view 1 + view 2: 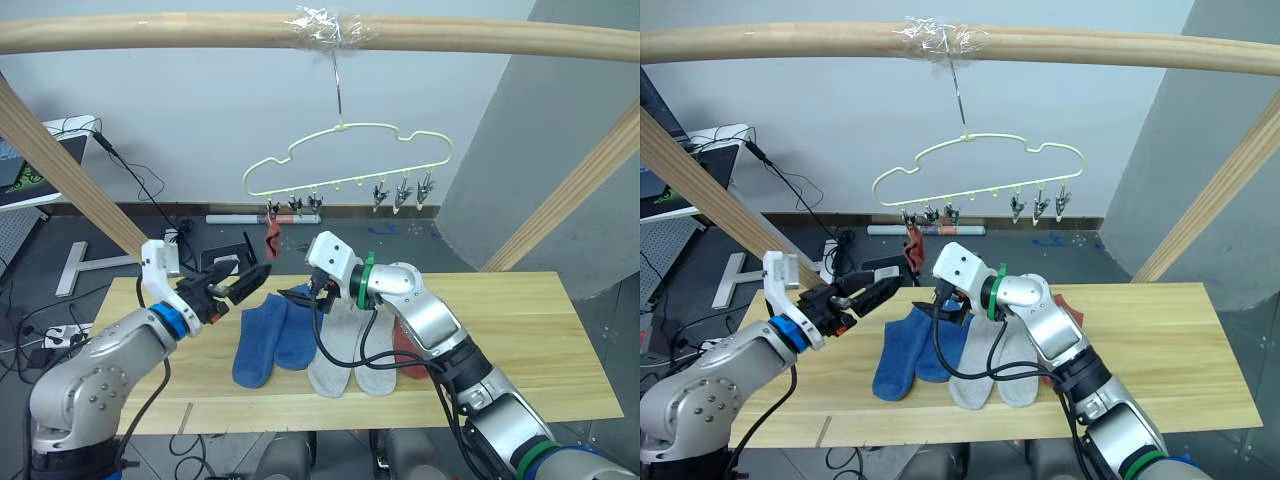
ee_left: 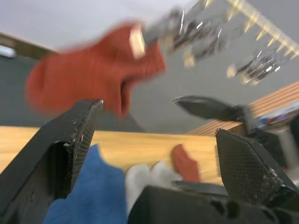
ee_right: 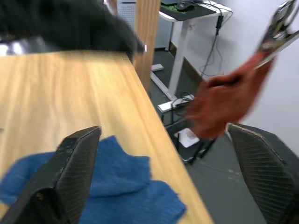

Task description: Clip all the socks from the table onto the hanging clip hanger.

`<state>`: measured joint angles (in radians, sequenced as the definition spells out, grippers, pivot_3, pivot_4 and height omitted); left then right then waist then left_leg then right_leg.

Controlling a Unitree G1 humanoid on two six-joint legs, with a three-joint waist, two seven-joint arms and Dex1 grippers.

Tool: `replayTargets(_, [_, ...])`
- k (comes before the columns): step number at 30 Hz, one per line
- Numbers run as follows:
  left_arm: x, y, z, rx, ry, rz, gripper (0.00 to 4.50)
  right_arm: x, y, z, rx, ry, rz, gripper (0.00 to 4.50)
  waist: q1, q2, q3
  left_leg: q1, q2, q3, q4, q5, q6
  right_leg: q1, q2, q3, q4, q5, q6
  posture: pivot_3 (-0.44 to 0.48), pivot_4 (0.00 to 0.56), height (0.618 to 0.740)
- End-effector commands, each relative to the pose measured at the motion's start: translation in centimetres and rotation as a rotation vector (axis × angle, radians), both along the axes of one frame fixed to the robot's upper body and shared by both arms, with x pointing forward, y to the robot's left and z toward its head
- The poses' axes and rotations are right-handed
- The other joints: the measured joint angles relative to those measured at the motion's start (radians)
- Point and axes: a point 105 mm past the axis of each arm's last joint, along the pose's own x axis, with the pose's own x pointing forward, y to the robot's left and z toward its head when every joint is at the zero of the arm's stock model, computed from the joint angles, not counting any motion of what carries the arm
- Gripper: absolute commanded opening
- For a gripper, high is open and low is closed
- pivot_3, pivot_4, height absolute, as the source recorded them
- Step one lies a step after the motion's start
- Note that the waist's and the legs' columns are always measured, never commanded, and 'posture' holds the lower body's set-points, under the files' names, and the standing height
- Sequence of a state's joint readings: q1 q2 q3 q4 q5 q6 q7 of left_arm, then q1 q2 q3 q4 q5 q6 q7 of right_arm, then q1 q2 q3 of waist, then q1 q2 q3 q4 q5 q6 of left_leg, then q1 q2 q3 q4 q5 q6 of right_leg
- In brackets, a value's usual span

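Note:
The pale wire clip hanger (image 1: 345, 160) hangs by its hook from the beam. One rust-red sock (image 1: 271, 232) dangles from its leftmost clip. On the table (image 1: 520, 340) lie two blue socks (image 1: 268, 340), two grey socks (image 1: 345, 355) and a red sock (image 1: 410, 357) partly hidden behind my right arm. My left gripper (image 1: 248, 276) is open and empty, held above the table just below and left of the hanging sock (image 2: 88, 74). My right gripper (image 1: 303, 293) is open, hovering over the cuffs of the blue socks (image 3: 117, 186).
A thick wooden beam (image 1: 200, 32) runs overhead, carried by slanted wooden posts at left (image 1: 70, 170) and right (image 1: 560, 210). A desk with a screen (image 1: 25, 165) stands at far left, with cables on the floor behind the table.

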<state>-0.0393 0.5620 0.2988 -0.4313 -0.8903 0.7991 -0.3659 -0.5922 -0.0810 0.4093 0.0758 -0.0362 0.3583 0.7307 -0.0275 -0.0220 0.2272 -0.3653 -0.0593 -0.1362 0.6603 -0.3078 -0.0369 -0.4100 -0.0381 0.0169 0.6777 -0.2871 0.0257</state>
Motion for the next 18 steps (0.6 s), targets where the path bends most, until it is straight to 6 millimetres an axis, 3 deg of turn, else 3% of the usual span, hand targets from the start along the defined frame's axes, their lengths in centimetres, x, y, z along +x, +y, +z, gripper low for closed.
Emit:
replayTargets(1, [-0.6, -1.1, 0.7, 0.095, -0.109, -0.045, 4.50, 0.0, -1.6, 1.4, 0.077, 0.016, -0.057, 4.43, 0.001, 0.000, 0.000, 0.000, 0.000, 0.000, 0.000, 0.000, 0.000, 0.000, 0.000, 0.000, 0.000, 0.000, 0.000, 0.046, 0.220, 0.740])
replayTargets(6, [-0.7, -3.1, 0.2, 0.148, -0.201, -0.053, 4.50, 0.1, -5.8, 0.6, 0.090, 0.080, -0.160, 4.43, 0.014, 0.000, 0.000, 0.000, 0.000, 0.000, 0.000, 0.000, 0.000, 0.000, -0.001, 0.000, -0.001, 0.000, 0.000, 0.045, 0.214, 0.740])
replayTargets(10, [-0.4, -4.9, 0.5, 0.171, -0.293, -0.069, 3.62, -0.5, -7.5, 1.2, 0.118, 0.091, -0.185, 4.50, 0.022, 0.001, 0.000, -0.001, 0.000, 0.000, 0.000, 0.000, 0.000, 0.000, 0.000, 0.000, -0.002, 0.000, 0.000, 0.037, 0.213, 0.740])
replayTargets(16, [0.9, -7.1, 0.7, 0.214, -0.361, -0.054, 1.75, -2.0, -8.6, 3.3, 0.208, 0.129, -0.158, 4.50, 0.024, 0.001, 0.001, -0.001, 0.000, 0.001, 0.000, 0.000, 0.000, 0.000, 0.000, 0.000, -0.001, 0.000, 0.000, 0.022, 0.214, 0.740])
replayTargets(18, [1.4, -7.2, 0.8, 0.214, -0.373, -0.029, 1.75, -2.2, -9.0, 3.6, 0.215, 0.131, -0.161, 4.50, 0.024, 0.001, 0.001, -0.001, 0.000, 0.001, 0.000, 0.000, 0.000, 0.001, 0.000, 0.000, -0.002, 0.000, 0.000, 0.008, 0.217, 0.740])
